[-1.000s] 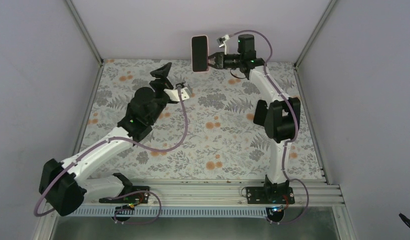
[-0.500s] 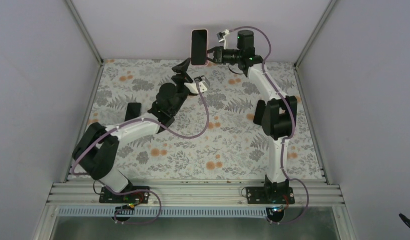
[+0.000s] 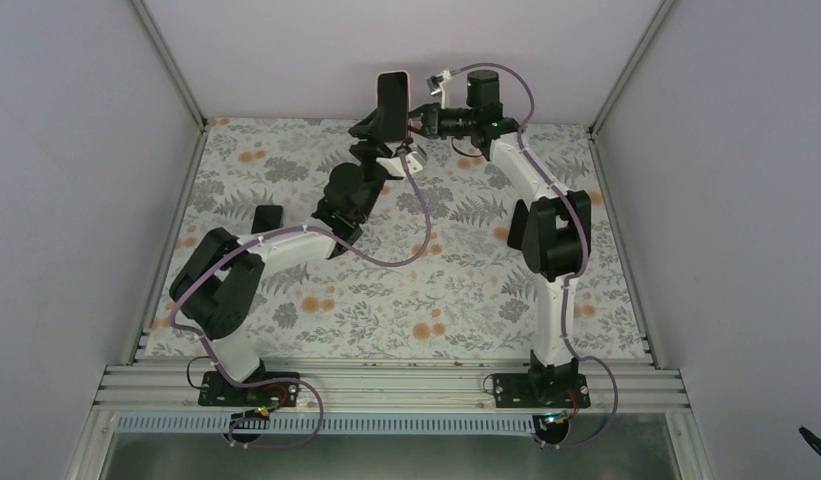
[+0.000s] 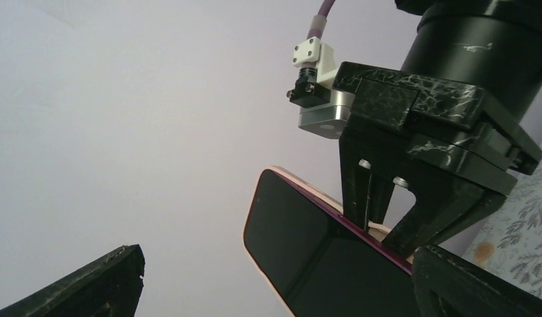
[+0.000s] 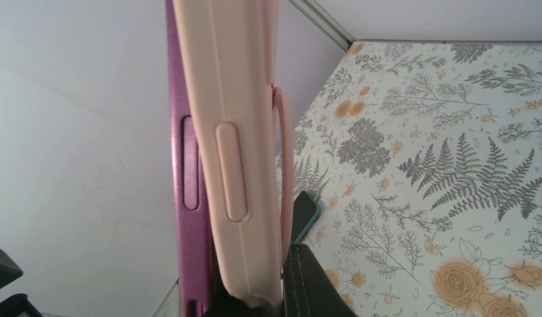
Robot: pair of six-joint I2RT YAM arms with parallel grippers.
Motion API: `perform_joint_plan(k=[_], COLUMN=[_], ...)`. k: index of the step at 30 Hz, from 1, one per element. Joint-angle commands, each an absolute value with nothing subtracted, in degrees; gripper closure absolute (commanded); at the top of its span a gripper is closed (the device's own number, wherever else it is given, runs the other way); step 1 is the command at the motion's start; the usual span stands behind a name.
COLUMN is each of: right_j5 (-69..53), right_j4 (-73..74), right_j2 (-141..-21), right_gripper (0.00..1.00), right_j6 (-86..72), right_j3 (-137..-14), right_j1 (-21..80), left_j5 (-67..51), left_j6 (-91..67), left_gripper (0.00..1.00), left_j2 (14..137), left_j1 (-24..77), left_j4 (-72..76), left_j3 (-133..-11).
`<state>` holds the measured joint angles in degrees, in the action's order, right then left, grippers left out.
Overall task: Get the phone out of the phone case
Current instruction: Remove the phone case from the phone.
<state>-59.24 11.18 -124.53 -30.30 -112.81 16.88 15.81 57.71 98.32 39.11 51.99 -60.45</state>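
Right hand (image 3: 414, 118) is clamped on one long edge of the phone case (image 5: 228, 152), holding it upright in the air above the far edge of the desk (image 3: 466, 270). The phone (image 4: 301, 251) sits in the case with its glass turned toward your left arm. Your left hand (image 3: 371, 135) is wide open and holds nothing. In its wrist view, its fingers stand on either side of the phone and neither touches it.

For the pull, I'd aim the left fingers at the phone's free end, well away from the right hand's pinch. That pinch looks to grip only the case, not the glass. Start at a corner: the soft pink rim should peel back there, while a straight tug would likely drag the case along. Close gently, since glossy glass tends to slip. The right wrist view shows the phone's purple side beside the pink wall. Whether that edge has lifted, I cannot tell.
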Motion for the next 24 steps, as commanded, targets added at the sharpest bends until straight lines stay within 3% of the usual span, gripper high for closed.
perform_joint_plan(k=[1,24], right_j5=[-60.8,-62.0], right_j4=[6.8,5.3], right_j2=[-119.5,-117.7], right_gripper=[0.97,0.97], right_j6=[-30.8,-31.3], right_j3=[-112.6,-111.6], right_j1=[17.4,18.5], left_j5=[17.4,15.8], left_j6=[58.8,53.8], left_gripper=[0.0,0.0], left_j2=[100.5,102.6], left_j1=[39.3,35.9], left_j4=[54.8,42.3], left_j3=[-62.8,-68.4])
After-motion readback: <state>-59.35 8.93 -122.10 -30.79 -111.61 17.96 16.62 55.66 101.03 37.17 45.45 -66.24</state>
